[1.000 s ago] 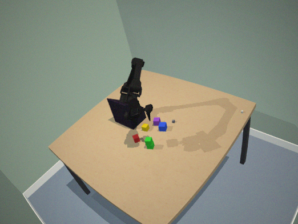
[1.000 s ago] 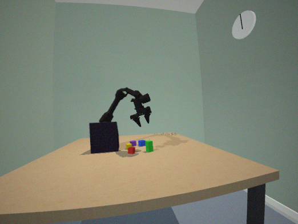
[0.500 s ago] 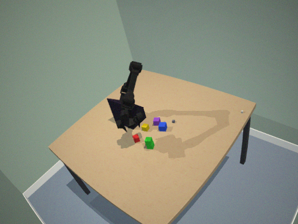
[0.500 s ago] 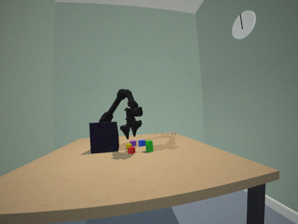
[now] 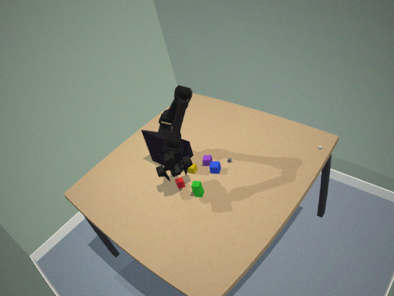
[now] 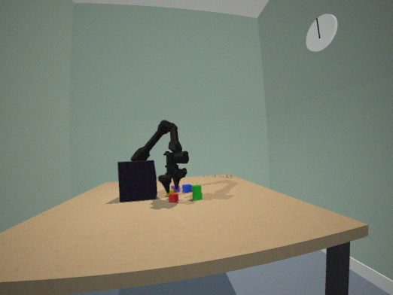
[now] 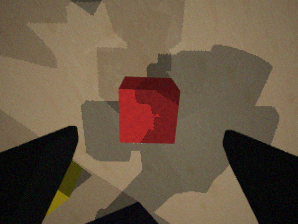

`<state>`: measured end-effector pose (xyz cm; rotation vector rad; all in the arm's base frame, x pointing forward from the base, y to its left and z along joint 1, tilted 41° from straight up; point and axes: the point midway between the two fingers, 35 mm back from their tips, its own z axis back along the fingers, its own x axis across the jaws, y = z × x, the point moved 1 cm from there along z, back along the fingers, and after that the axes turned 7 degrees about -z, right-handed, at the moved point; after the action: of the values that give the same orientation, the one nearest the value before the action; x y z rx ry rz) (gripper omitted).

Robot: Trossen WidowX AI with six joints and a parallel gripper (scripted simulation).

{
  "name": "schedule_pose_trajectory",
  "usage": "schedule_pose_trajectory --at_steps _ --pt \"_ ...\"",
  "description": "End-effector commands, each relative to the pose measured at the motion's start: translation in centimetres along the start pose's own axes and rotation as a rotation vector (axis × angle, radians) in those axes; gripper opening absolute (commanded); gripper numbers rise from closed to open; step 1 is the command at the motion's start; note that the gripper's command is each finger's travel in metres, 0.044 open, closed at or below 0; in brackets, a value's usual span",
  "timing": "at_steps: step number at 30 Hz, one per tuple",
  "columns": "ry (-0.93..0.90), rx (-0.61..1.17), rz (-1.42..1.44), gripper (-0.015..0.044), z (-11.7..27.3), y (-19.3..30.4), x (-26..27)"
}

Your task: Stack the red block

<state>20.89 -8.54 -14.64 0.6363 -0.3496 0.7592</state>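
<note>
Black gripper of mine is hanging wide open over the red block, gripping nothing. That block's sitting on the wooden table, just beside the green tower; yellow block is lying close behind.

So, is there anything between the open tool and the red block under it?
Nothing: in the wrist view the red block sits alone between the open tool's fingertips, with shadowed table around it and the yellow block by the left fingertip.
</note>
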Motion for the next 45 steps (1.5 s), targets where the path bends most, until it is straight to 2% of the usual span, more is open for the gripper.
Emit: schedule_pose_trajectory --at_steps 1,31,45 --pt "-0.007 -0.005 -0.004 0.0440 -0.4 -0.1 0.1" --pt "-0.009 -0.004 -0.004 0.0440 -5.0 -0.1 0.2" --pt "-0.009 -0.004 -0.004 0.0440 -5.1 -0.1 0.2"
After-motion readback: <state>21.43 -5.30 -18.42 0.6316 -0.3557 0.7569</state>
